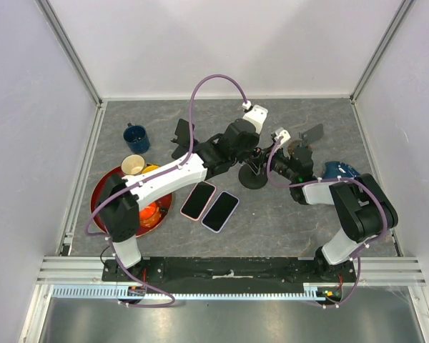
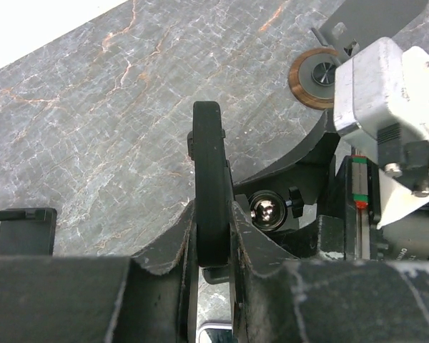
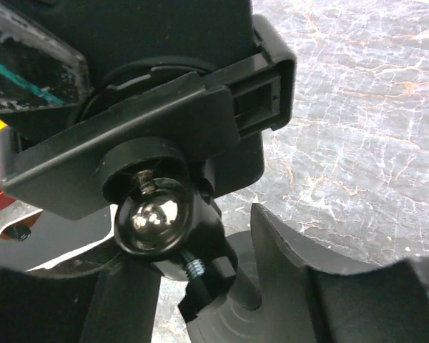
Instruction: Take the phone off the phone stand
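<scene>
You had a grey marbled tabletop (image 1: 307, 221) boxed in by plain white walls (image 1: 222, 50). A blue mug (image 1: 136, 137) sat at 10 o'clock, and two spare handsets (image 1: 209, 206) lay flat near centre. Your left claw (image 2: 213, 246) was pinched on the phone (image 2: 209, 164), a black slab standing edge-up in the stand (image 1: 254, 180) mid-table. At its 3 o'clock, your right claw (image 3: 193, 257) straddled the ball joint (image 3: 151, 218), half spread.

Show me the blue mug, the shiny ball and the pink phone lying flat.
blue mug (image 1: 136, 136): top view, middle of the mug.
shiny ball (image 3: 154, 219): right wrist view, middle of the ball.
pink phone (image 1: 198, 201): top view, middle of its dark screen.
</scene>
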